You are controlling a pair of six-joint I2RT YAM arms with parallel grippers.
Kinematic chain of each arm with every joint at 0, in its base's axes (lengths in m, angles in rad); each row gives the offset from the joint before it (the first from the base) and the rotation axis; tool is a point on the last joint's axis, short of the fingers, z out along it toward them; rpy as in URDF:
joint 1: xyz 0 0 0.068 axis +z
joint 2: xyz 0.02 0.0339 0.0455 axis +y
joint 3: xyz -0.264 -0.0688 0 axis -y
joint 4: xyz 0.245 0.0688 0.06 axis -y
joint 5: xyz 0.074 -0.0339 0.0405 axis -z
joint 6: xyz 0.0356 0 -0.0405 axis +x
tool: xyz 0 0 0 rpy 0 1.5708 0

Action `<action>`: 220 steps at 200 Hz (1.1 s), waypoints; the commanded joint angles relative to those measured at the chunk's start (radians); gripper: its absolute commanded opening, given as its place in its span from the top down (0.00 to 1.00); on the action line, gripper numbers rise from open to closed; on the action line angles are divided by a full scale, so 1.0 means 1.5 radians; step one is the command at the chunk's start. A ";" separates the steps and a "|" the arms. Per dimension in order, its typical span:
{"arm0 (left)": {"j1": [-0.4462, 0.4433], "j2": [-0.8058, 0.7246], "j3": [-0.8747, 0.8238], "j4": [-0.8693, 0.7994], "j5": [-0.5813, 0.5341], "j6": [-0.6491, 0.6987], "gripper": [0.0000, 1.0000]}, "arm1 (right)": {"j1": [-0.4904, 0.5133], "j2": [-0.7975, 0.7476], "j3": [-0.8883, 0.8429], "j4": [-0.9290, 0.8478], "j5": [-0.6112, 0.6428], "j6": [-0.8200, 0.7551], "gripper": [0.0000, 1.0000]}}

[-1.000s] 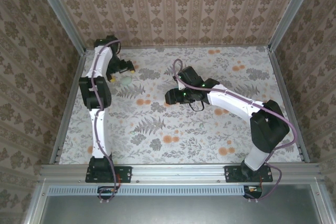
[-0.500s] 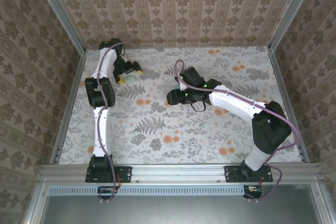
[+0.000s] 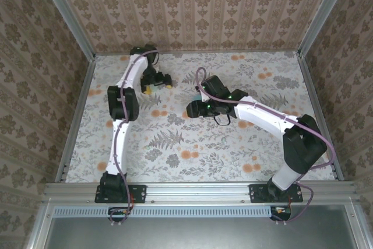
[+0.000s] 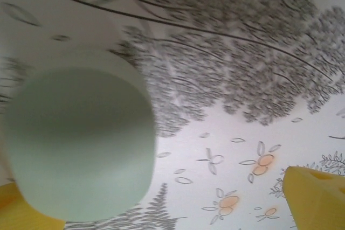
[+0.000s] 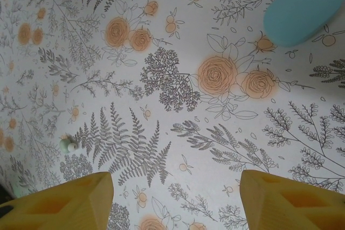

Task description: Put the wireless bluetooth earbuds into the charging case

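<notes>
1 earbud (image 5: 69, 145) — 1 charging case (image 5: 304, 6).

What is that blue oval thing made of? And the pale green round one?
The blue oval case looks like smooth matte plastic: even colour, soft rounded edges, no bright shine. The pale green round piece seems to be similar smooth plastic, but that picture is blurry, so I'm less sure.

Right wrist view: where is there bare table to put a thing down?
Open patch: the middle, between the small bud at left and the teal case at top right, ahead of the right gripper. In the top view, the near table is free; the left gripper crowds the back left.
</notes>
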 commanded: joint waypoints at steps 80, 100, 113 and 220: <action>0.012 -0.043 0.011 -0.016 -0.167 -0.134 0.00 | -0.004 -0.045 -0.029 -0.001 0.027 -0.006 0.35; 0.010 -0.039 0.010 -0.015 -0.194 -0.155 0.00 | -0.005 -0.045 -0.030 0.005 0.026 -0.005 0.35; 0.007 -0.035 0.011 -0.011 -0.210 -0.163 0.00 | -0.005 -0.047 -0.030 0.011 0.026 -0.003 0.35; 0.004 -0.043 0.000 0.060 -0.148 -0.145 0.00 | -0.036 -0.118 -0.102 0.059 0.010 -0.011 0.35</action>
